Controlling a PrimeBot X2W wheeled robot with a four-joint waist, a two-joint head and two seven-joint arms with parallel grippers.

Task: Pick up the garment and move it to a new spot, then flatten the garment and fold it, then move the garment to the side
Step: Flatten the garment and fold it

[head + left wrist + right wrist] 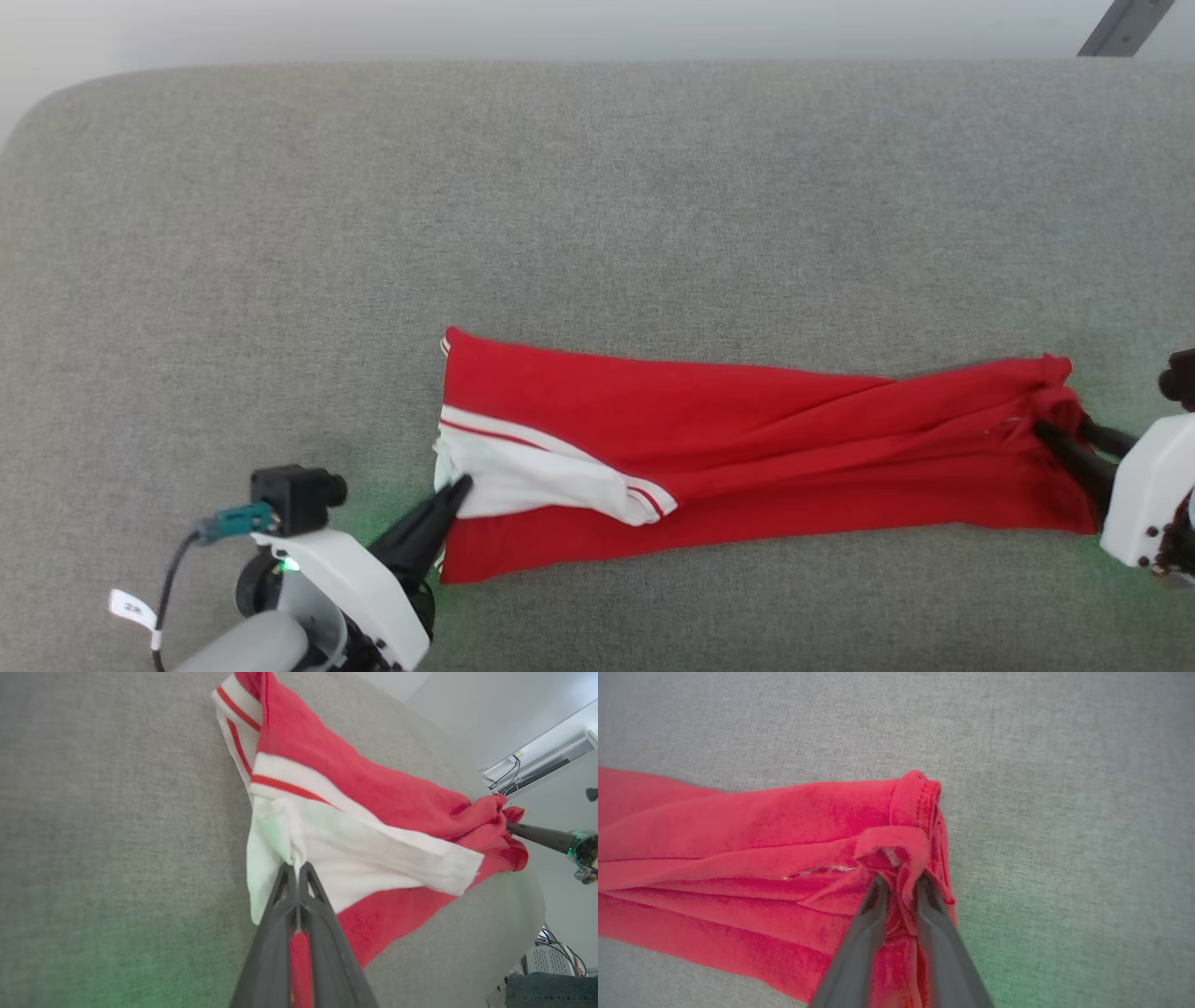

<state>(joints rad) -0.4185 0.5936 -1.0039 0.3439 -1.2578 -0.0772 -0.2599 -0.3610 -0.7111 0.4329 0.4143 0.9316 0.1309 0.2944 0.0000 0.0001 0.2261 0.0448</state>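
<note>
Setting: grey cloth-covered surface (597, 187) with a rounded far-left corner, seen from above in the head view.
Shirt (747, 448): red, folded into a long narrow band, lying on the near half of the surface and reaching from just left of centre almost to the right edge of the head view; plain red side up.
Creases: lengthwise along the band, drawing together toward its right end.
Sleeve (541, 481): white with red-and-white striped trim, folded across the left end of the band, on top of the red.
Left gripper (457, 490): at the shirt's left end, fingers pressed together on the edge of the white sleeve — cloth puckered at the tips in the left wrist view.
Right gripper (1050, 434): at the shirt's right end, fingers partly open around a bunched fold of the red hem — cloth lying between them in the right wrist view.
Light: green glow (373, 523) on the surface beside each gripper.
</note>
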